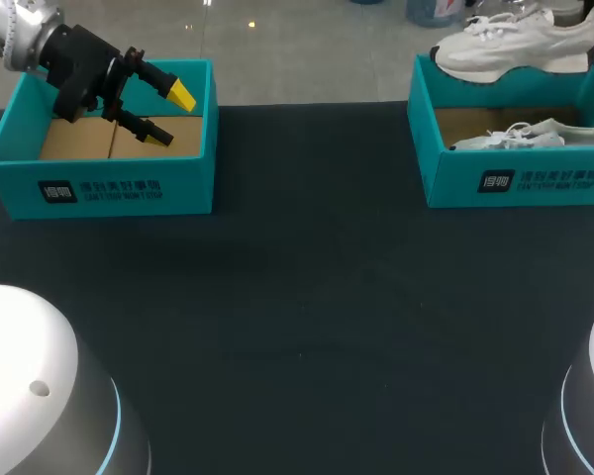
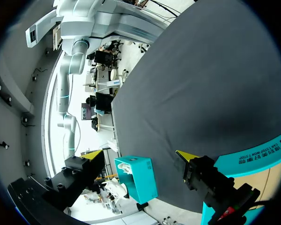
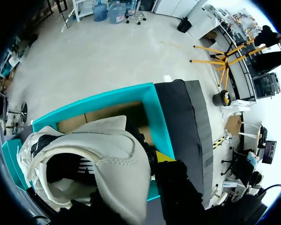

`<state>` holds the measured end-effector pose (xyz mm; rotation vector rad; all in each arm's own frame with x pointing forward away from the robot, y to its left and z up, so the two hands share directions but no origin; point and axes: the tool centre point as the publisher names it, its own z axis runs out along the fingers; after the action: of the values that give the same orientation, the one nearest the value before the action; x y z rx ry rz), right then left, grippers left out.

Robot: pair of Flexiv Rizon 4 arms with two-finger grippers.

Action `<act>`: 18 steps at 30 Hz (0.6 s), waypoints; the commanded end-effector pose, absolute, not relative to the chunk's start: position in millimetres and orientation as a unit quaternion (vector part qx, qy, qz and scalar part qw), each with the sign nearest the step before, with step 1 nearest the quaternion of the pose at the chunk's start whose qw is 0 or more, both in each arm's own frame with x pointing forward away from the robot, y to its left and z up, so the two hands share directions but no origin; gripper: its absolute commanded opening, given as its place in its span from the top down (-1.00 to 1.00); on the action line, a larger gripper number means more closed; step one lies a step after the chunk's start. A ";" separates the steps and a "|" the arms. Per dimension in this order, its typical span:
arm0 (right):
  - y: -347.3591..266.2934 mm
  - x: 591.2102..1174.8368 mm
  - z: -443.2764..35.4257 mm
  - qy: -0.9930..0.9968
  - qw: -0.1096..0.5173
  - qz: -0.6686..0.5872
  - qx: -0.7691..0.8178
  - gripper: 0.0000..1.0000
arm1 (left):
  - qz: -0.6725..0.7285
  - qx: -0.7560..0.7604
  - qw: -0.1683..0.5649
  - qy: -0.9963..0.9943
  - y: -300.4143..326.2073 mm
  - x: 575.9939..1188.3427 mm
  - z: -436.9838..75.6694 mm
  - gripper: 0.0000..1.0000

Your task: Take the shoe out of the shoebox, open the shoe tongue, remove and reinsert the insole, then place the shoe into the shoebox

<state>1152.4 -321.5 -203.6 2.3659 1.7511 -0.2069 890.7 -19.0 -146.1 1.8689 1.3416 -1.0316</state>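
At the far left, the left arm [image 1: 35, 40] comes in over the left shoebox [image 1: 129, 193], a teal carton with a bare cardboard floor [image 1: 79, 141]. The left jaws stand wide apart and hold nothing. One yellow fingertip [image 1: 182, 96] is above the carton's far wall, and the left wrist view shows both tips spread, with the carton's rim [image 2: 253, 161] and dark cloth beyond them. The dark surface [image 1: 307, 297] runs across the middle. At the right stands the right shoebox [image 1: 515, 183], with a second shoe [image 1: 530, 137] lying inside, its laces loose. The white sneaker [image 1: 520, 45] hangs above that box's far rim. In the right wrist view the white sneaker [image 3: 89, 159] sits hard against the right jaws over the open right shoebox [image 3: 152, 117]. One yellow fingertip [image 3: 164, 156] presses its outer side by the collar, while the other is hidden behind the upper. Since the shoe is up off the box, I judge the right jaws clamped on its collar wall. The sneaker should be light, with a soft padded upper that gives under pressure and a stiffer sole. The collar or heel counter looks like the firmest place to hold it. The tongue and insole are likely thin and floppy, so they are best pinched at an edge, and the loose laces may snag.
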 end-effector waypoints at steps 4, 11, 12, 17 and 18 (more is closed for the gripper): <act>-328.8 1156.4 -226.2 0.577 0.095 -0.058 0.809 1.00 | -0.389 0.707 0.304 0.507 -18.9 890.8 -145.9 -1.00; -334.0 1156.2 -245.6 0.579 0.103 -0.063 0.806 1.00 | -0.389 0.707 0.304 0.507 -18.9 890.8 -145.9 -1.00; -333.9 1156.0 -247.5 0.580 0.100 -0.063 0.806 1.00 | -0.389 0.707 0.304 0.507 -18.9 890.8 -145.9 -1.00; -334.5 1158.3 -262.5 0.581 0.099 -0.074 0.805 1.00 | -0.389 0.707 0.304 0.507 -18.9 890.8 -145.9 -1.00; -334.6 1159.0 -266.4 0.580 0.100 -0.076 0.805 1.00 | -0.389 0.707 0.304 0.507 -18.9 890.8 -145.9 -1.00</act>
<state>1151.4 -335.3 -256.8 2.3758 1.7180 -0.2092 890.7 -19.0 -146.1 1.8690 1.3415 -1.0316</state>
